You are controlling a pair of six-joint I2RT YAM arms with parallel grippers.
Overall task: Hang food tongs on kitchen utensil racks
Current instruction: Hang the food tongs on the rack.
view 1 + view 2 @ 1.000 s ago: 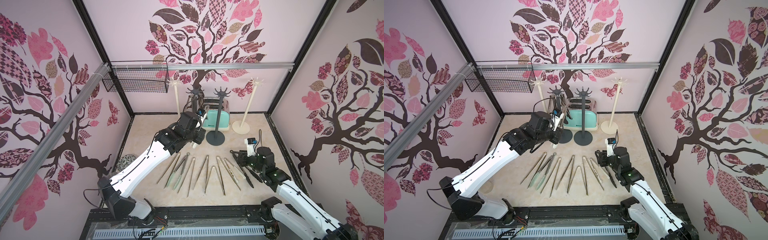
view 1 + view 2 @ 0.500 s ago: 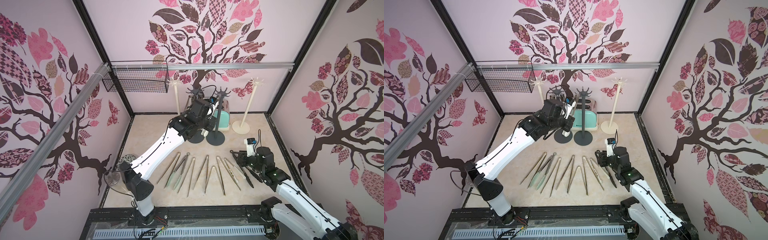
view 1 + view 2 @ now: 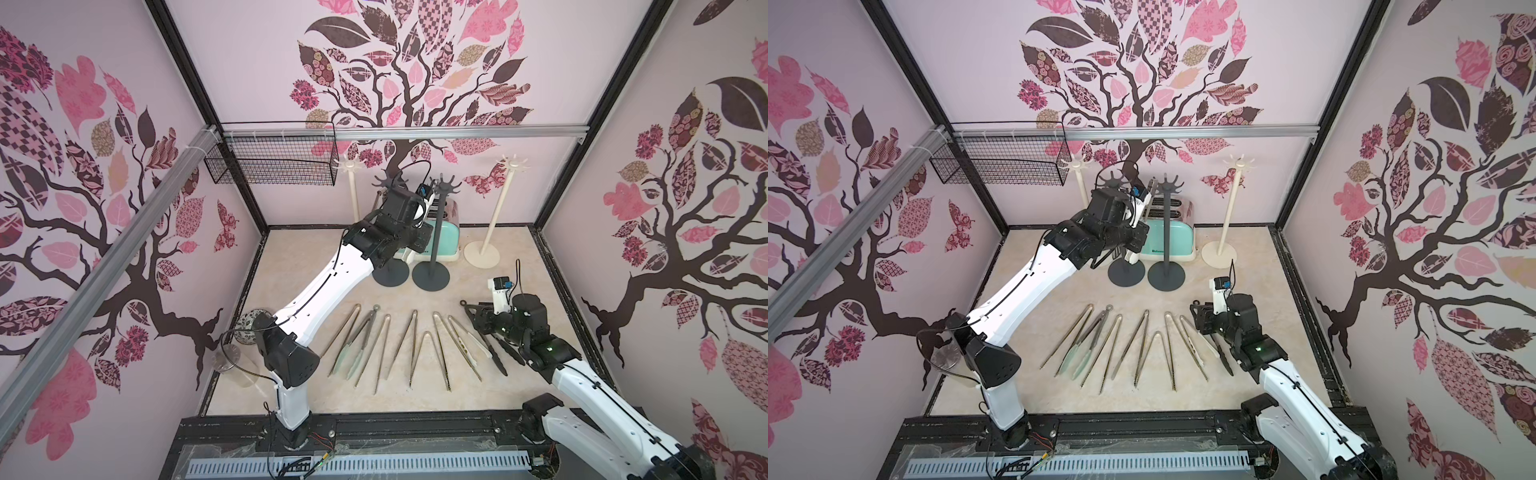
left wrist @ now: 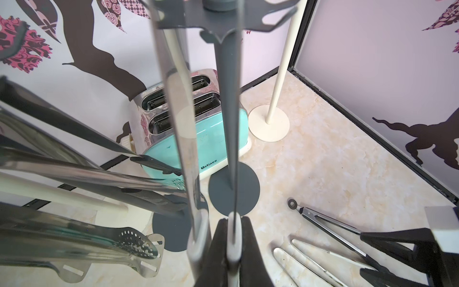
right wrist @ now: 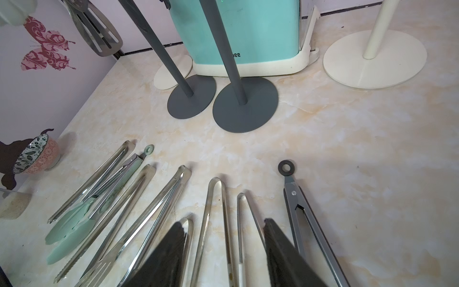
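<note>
Left tool (image 4: 232, 248) is clamped shut on cream-tipped tongs (image 4: 233, 233), held upright so their top end reaches the dark grey rack (image 4: 227, 99) crown. Other tongs (image 3: 411, 340) lie fanned on the counter (image 3: 519, 257). Right tool (image 5: 222, 223) hovers above them, half open and empty, probably placed for pickup.

Pale pink walls (image 3: 249, 62) bear dark tree decals (image 3: 399, 83); cream marbled floor (image 3: 519, 266); black wire basket (image 3: 274, 166) hangs at eleven o'clock.
</note>
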